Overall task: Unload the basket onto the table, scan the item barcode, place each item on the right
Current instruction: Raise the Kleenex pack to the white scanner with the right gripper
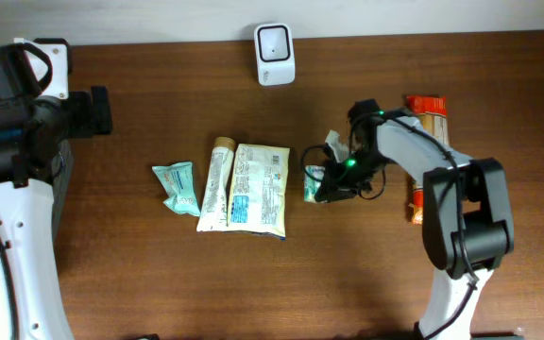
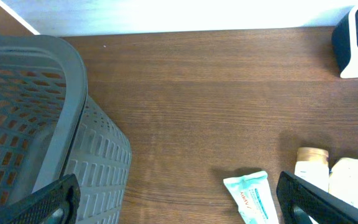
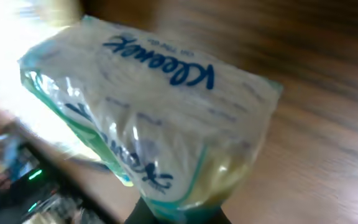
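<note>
Beside the flat pouch [image 1: 261, 187], the right tool [image 1: 318, 185] pinches a crinkly white-and-teal Kleenex pack [image 3: 148, 118].

A grey basket [image 2: 104, 162] is seen at the table's [image 1: 159, 283] left edge; a teal sachet [image 1: 178, 187], a tube [image 1: 215, 184] and a white pouch [image 1: 260, 189] are laid side by side mid-table

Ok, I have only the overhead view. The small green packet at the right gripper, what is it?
Observer: The right wrist view shows the name Kleenex printed on it, so it is a tissue pack.
Operator: Can you see a barcode on it there?
Observer: No. The face turned to that camera shows only the brand name, no barcode.
Operator: And is the left gripper open?
Observer: Yes. In the left wrist view the left gripper is spread wide, with nothing between its fingers.
</note>
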Controlling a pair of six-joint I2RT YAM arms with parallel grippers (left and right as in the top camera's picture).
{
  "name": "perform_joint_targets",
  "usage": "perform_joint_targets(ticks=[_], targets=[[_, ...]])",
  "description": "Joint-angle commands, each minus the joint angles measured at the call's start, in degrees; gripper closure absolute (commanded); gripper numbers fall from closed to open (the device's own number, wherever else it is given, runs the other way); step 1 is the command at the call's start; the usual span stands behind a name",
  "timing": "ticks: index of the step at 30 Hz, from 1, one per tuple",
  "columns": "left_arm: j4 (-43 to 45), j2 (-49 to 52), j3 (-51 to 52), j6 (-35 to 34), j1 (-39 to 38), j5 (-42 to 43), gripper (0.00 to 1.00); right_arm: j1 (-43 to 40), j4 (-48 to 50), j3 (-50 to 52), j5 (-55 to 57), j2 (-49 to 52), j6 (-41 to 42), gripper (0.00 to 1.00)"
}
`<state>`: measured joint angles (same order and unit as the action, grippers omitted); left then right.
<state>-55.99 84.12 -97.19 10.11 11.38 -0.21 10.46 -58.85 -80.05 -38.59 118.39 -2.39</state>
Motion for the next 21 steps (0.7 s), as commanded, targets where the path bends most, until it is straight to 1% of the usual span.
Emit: perform_joint_targets(ticks=[1, 4, 7, 11, 16, 18, 21], targets=[[0.1, -0.5, -0.2, 0.7, 0.0, 0.4, 0.01, -3.2, -0.7, -2.3, -21.4, -4.7, -13.2, 0.96], [0.1, -0.5, -0.2, 0.7, 0.0, 0.4, 0.01, -4.9, -0.7, -2.8, -35.8, -4.8, -20.2, 0.96], [0.1, -0.5, -0.2, 0.7, 0.0, 0.4, 0.01, -4.9, -0.3, -3.3, -41.9, -4.8, -21.4, 0.96], [0.1, -0.5, -0.2, 0.7, 0.0, 0.4, 0.01, -4.8, -0.3, -6.3, -45.7, -4.8, -21.3, 0.96], [0.1, -0.5, -0.2, 0.7, 0.0, 0.4, 0.01, -2.8, -2.6, -14.5, -47.7, -4.8, -21.2, 0.96], [0.1, -0.5, -0.2, 0.7, 0.0, 0.4, 0.01, -1.7, -2.7, -18.0, -50.2, -5.0, -21.1, 0.96], [0.1, -0.5, -0.2, 0.7, 0.0, 0.4, 0.01, -1.3, -4.3, -22.0, -50.3, -6.2, -21.1, 0.96]])
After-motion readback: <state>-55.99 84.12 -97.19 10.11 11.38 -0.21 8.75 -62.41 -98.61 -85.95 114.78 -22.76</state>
